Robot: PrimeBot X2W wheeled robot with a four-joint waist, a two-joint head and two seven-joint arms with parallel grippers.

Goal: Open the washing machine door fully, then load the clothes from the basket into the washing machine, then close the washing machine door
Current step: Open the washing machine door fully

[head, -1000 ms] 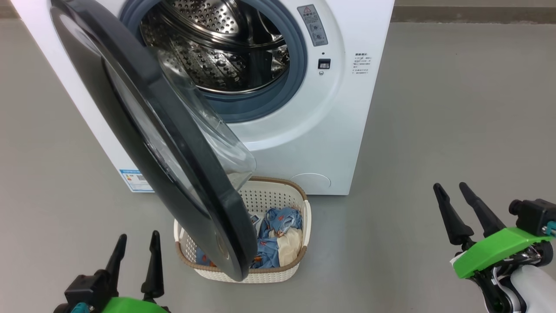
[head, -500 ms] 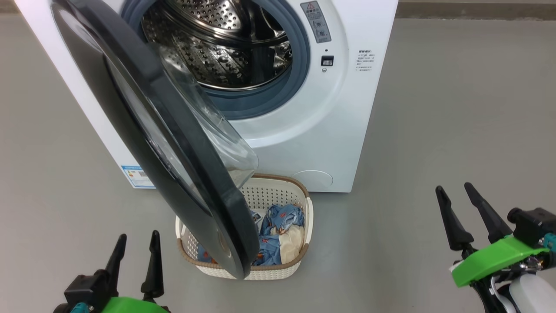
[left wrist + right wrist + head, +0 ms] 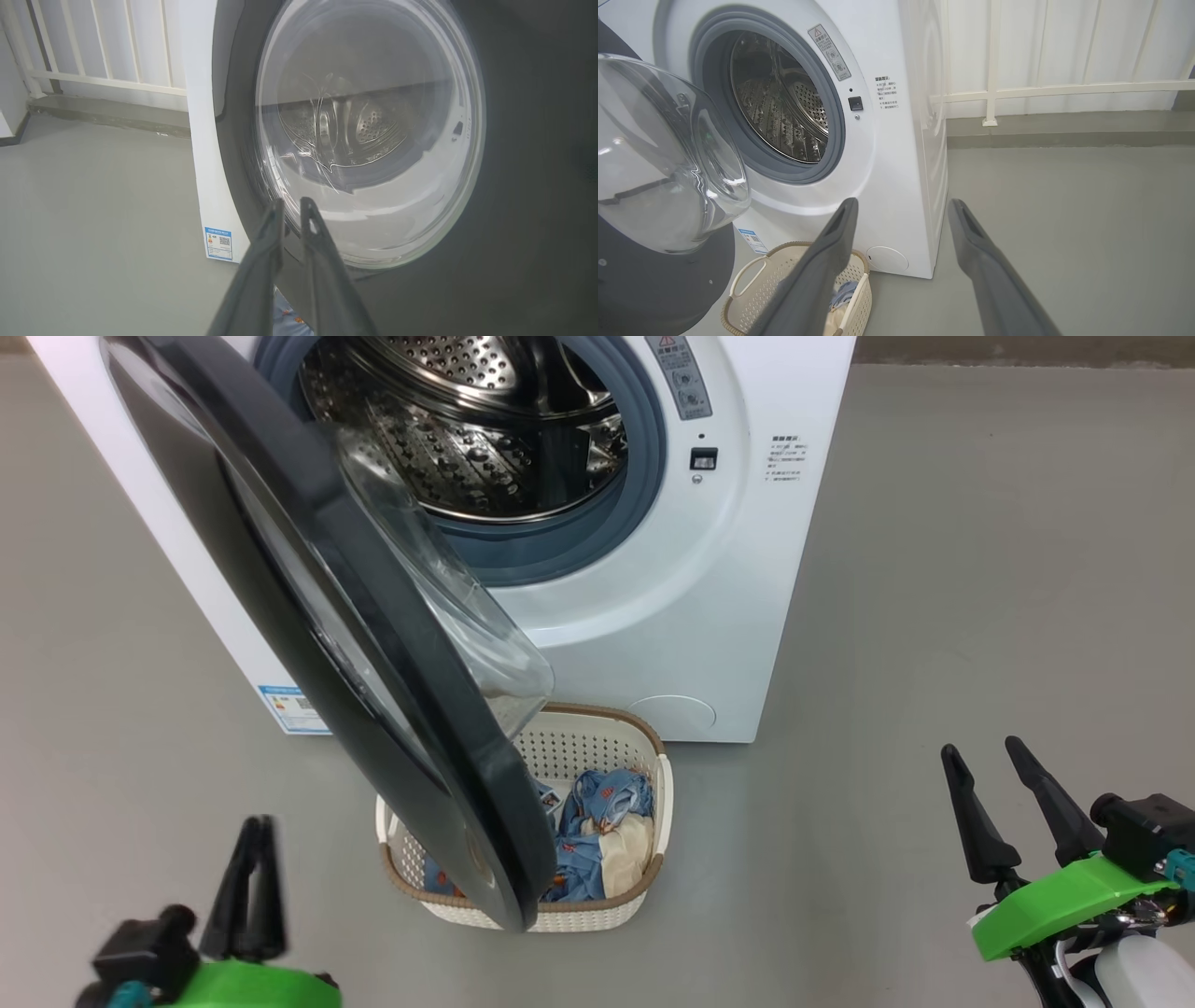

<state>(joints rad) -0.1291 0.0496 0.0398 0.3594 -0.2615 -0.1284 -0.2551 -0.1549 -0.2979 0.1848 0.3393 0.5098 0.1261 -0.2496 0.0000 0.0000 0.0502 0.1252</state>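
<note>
Door status: the washing machine door (image 3: pixel 280 523) stands swung out from the washing machine (image 3: pixel 672 607), hinged on the robot's left, its glass bowl facing the exposed steel drum (image 3: pixel 467 439) and grey gasket (image 3: pixel 644 476). In the head view the door's lower black rim crosses in front of the left part of the basket (image 3: pixel 560 919). The basket sits on the grey floor (image 3: pixel 934 616) just before the machine's lower front panel, and the clothes (image 3: pixel 597 803), blue printed fabric with a cream piece, lie inside it. A blue label (image 3: pixel 294 709) is fixed low on the machine's left corner. The left pincer (image 3: pixel 260 823) is low at the left, apart from the door; it is blurred in the head view, fingers drawn almost together with only a thin gap and nothing between them. Its wrist view confirms this near-closed pincer (image 3: pixel 290 201), pointed at the door's outer face (image 3: pixel 514 186). The right pincer (image 3: pixel 980 749) is low at the right, well clear of machine and basket, fingers spread wide and empty, as its own view shows (image 3: pixel 902 203), with the basket (image 3: pixel 747 298) below its left finger.
</note>
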